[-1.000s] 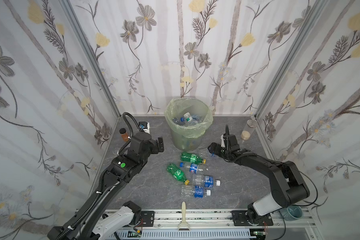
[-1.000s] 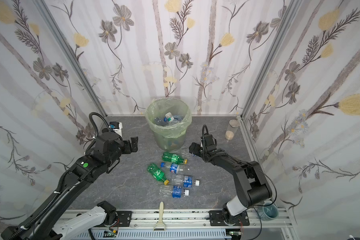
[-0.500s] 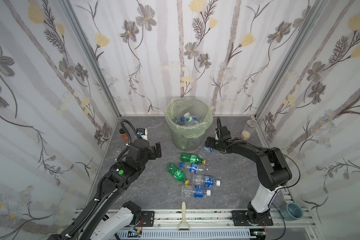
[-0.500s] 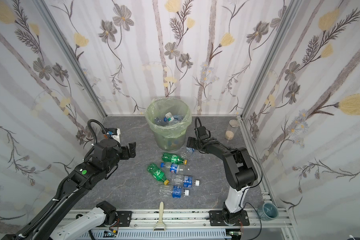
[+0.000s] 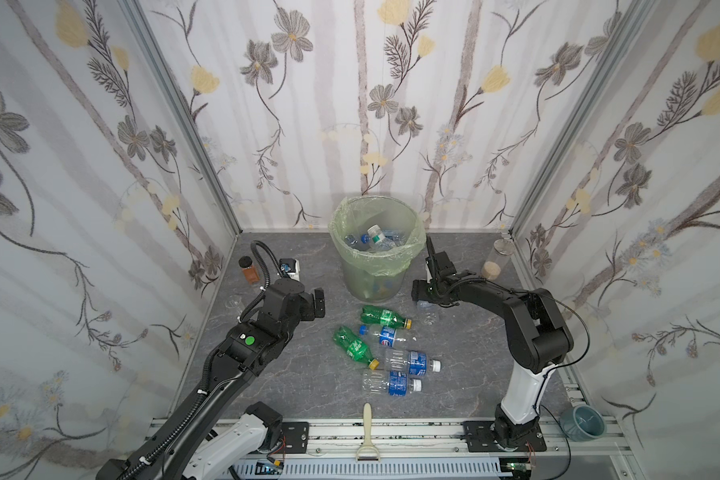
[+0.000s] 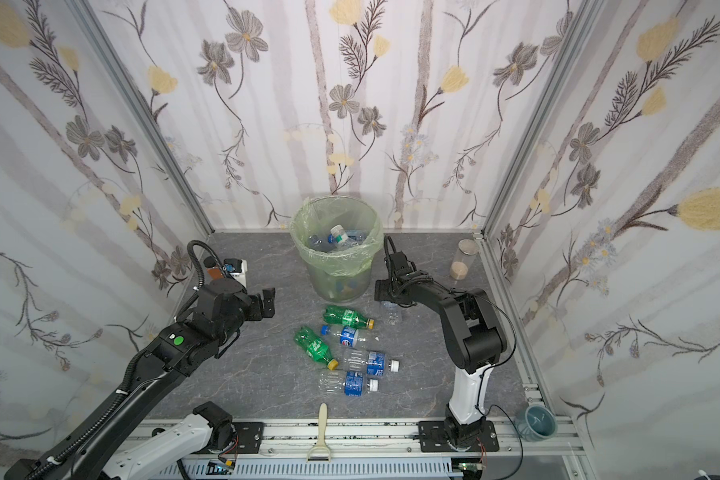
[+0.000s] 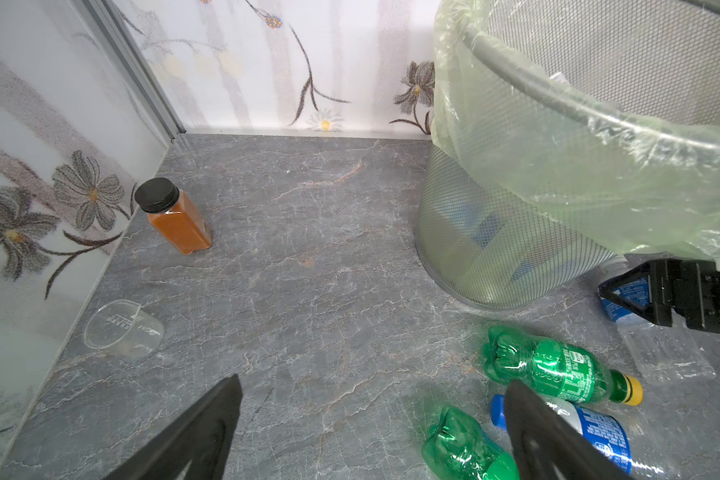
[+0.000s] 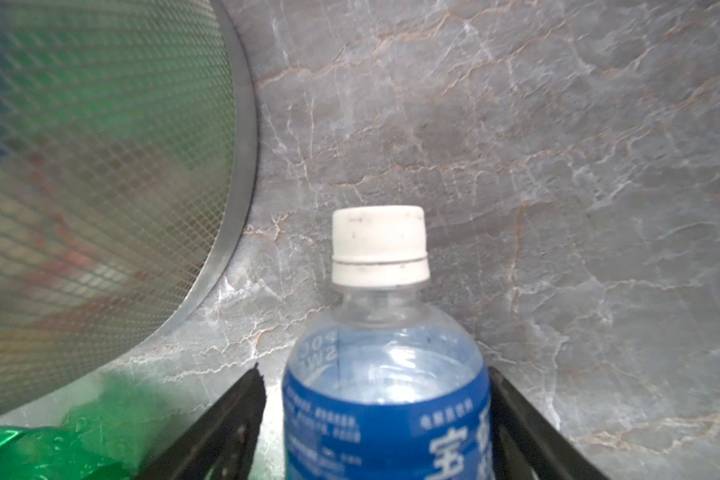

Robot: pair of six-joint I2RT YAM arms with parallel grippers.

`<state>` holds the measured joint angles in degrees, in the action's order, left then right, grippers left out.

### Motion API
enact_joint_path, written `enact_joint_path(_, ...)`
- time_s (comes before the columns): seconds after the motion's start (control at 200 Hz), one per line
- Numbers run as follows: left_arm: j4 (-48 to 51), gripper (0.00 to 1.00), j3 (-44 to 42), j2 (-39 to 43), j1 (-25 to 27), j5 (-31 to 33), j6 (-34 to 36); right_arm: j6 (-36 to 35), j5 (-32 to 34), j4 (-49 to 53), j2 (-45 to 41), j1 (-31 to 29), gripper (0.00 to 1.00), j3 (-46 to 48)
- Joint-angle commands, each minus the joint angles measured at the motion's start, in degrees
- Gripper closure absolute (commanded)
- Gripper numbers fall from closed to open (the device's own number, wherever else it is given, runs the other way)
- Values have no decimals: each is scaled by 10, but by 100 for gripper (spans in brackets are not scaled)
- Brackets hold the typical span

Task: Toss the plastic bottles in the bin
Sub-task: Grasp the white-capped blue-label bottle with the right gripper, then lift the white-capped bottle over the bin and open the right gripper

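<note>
The right gripper (image 8: 374,370), spread astride the bottle (image 8: 385,340) at the bin's (image 5: 366,282) five o'clock, was best closed squarely across its body.

Bright, even, diffuse light; top views sharp throughout.
Noted only faint, soft shadows on the desk (image 5: 300,386) beneath arms and bottles. Mild glare on the bag (image 7: 599,174) over the bin (image 7: 516,232). Right wrist view: bin mesh and green bottle (image 8: 38,453) out of focus, blue-labelled bottle (image 8: 385,374) slightly soft, desk veining crisp.
</note>
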<state>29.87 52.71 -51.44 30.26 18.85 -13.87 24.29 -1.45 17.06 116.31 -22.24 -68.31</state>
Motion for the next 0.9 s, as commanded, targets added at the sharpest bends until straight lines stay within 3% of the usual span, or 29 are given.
enact_joint_path(0.0, -21, 0, -12, -10, -1, 4, -6, -9, 5, -9, -7, 0, 29, 17)
enact_joint_path(0.225, -42, 0, -39, -34, -4, -10, -47, -22, 36, -15, -54, 2, 42, 60)
enact_joint_path(0.445, -65, 0, -62, -57, -5, -25, -91, -41, 37, -17, -136, 2, 43, 99)
enact_joint_path(0.665, -95, 0, -100, -41, -4, -32, -116, -63, 7, -19, -240, 1, 44, 150)
enact_joint_path(0.77, -100, 0, -113, -30, -6, -29, -120, -74, -8, -32, -318, -3, 49, 165)
enact_joint_path(0.894, -104, 0, -122, -29, -6, -42, -127, -103, -49, -44, -392, -11, 50, 131)
